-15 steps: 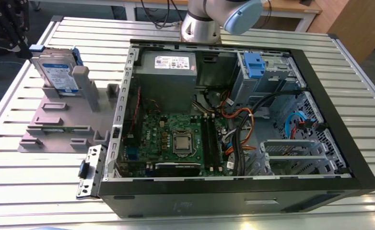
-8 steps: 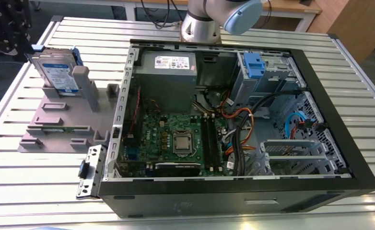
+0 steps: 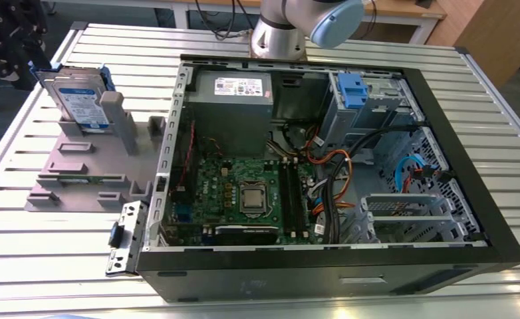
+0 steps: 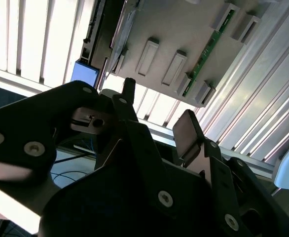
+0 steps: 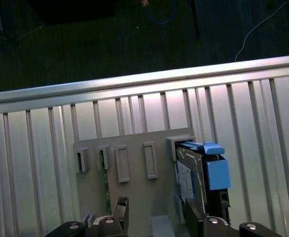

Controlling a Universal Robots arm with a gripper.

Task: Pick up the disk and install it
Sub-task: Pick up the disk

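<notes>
Disk [image 3: 78,100] stands upright on its edge in an end slot of the grey rack [image 3: 82,169], its blue bracket at the top. The rack lies flat on the slatted table [image 3: 29,226], with the open computer case [image 3: 313,276] just beside it. In both wrist views the pincer [image 5: 157,210] [image 4: 158,106] hangs above the rack, part open with nothing held, one fingertip [image 5: 194,210] near the disk.

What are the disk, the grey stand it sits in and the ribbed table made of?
The disk: silver-grey body that looks like metal, paper-like label, glossy blue frame, likely plastic. The stand: matte, uniform grey, probably plastic. The table: bright ribbed slats with sheen, likely aluminium.
</notes>
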